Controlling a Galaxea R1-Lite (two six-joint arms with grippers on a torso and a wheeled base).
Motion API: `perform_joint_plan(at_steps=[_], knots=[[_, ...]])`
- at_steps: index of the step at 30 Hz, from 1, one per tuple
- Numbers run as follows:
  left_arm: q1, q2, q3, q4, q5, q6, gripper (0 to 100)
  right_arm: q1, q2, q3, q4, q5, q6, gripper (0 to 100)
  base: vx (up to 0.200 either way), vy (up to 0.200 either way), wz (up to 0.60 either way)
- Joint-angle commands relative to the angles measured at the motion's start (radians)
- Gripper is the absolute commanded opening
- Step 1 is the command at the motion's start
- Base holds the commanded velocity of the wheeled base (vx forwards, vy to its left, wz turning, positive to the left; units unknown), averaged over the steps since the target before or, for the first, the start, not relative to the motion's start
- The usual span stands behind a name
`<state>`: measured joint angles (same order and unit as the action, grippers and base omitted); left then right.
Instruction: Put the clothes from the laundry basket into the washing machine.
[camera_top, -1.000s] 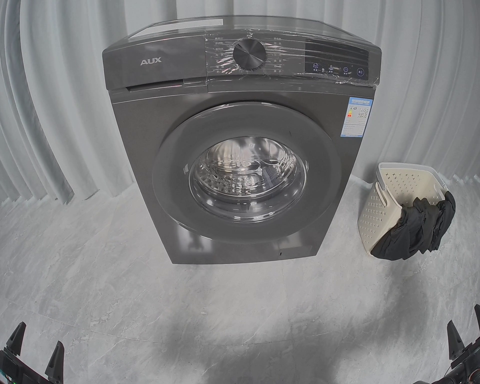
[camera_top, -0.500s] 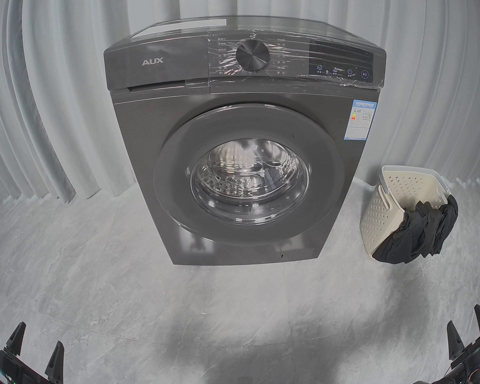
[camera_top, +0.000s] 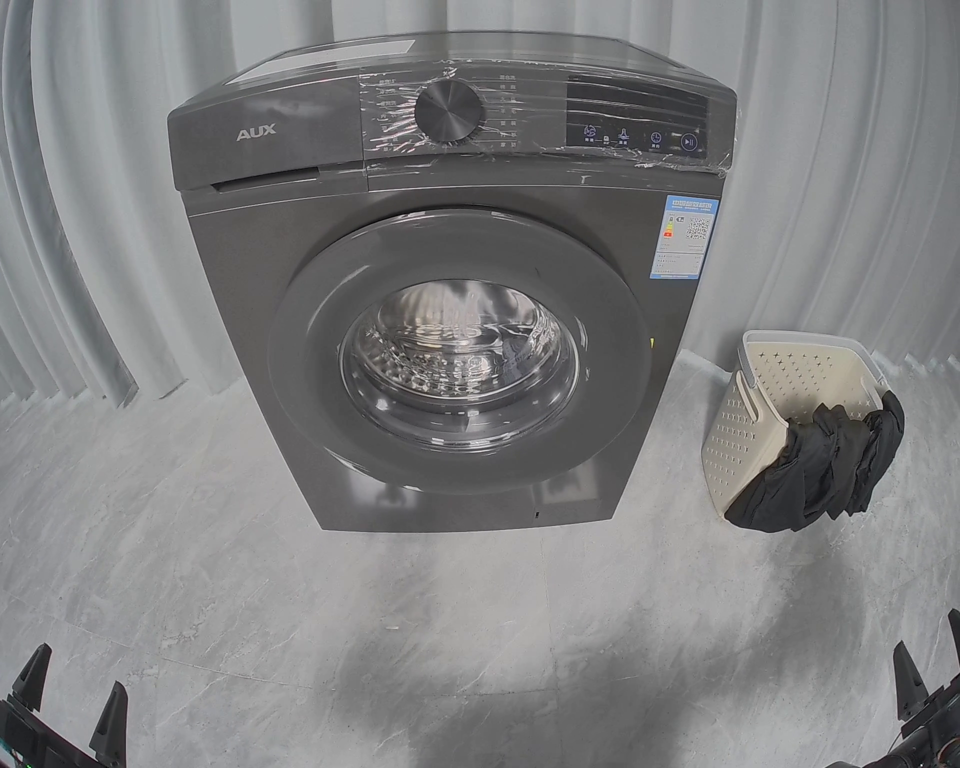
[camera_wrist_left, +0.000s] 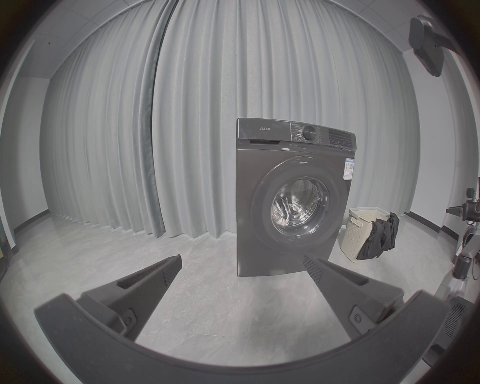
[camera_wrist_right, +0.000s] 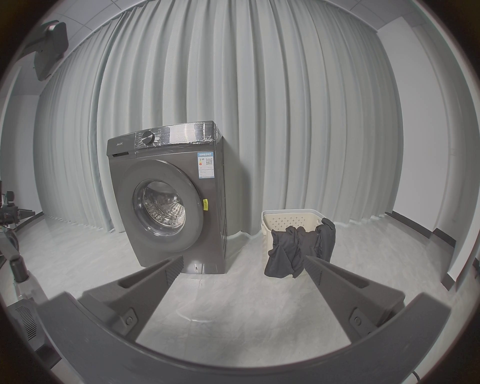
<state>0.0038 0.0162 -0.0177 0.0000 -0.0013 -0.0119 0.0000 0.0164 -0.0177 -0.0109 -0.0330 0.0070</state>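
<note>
With the left tool (camera_top: 78, 672) and right tool (camera_top: 928, 635) wide and empty, the shut washing machine door (camera_top: 455, 350) is best opened before the clothes (camera_top: 815, 465) draped over the laundry basket (camera_top: 790, 345) beside it are grasped.

The washing machine (camera_top: 450, 330) is dark grey, the laundry basket (camera_top: 730, 447) cream with dotted holes, the clothes (camera_top: 815, 467) black, the floor (camera_top: 200, 600) pale grey with marble veins.

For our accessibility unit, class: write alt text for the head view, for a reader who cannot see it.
A closed grey washing machine stands before pale curtains. To its right, dark clothes hang over the rim of a cream laundry basket. The left end effector and right end effector sit open at the bottom corners.
</note>
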Motion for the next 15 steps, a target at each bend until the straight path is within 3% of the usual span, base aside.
perform_joint_plan(at_steps=[1, 3, 15], knots=[[0.001, -0.016, 0.016, 0.000, 0.000, 0.000, 100, 0.000, -0.016, 0.018, -0.001, -0.001, 0.001, 100, 0.000, 0.000, 0.60], [0.001, -0.016, 0.016, 0.000, 0.000, 0.000, 100, 0.002, -0.016, 0.018, -0.001, -0.001, 0.001, 100, 0.000, 0.000, 0.60], [0.001, -0.016, 0.016, 0.000, 0.000, 0.001, 100, 0.000, -0.016, 0.018, -0.001, -0.001, 0.001, 100, 0.000, 0.000, 0.00]])
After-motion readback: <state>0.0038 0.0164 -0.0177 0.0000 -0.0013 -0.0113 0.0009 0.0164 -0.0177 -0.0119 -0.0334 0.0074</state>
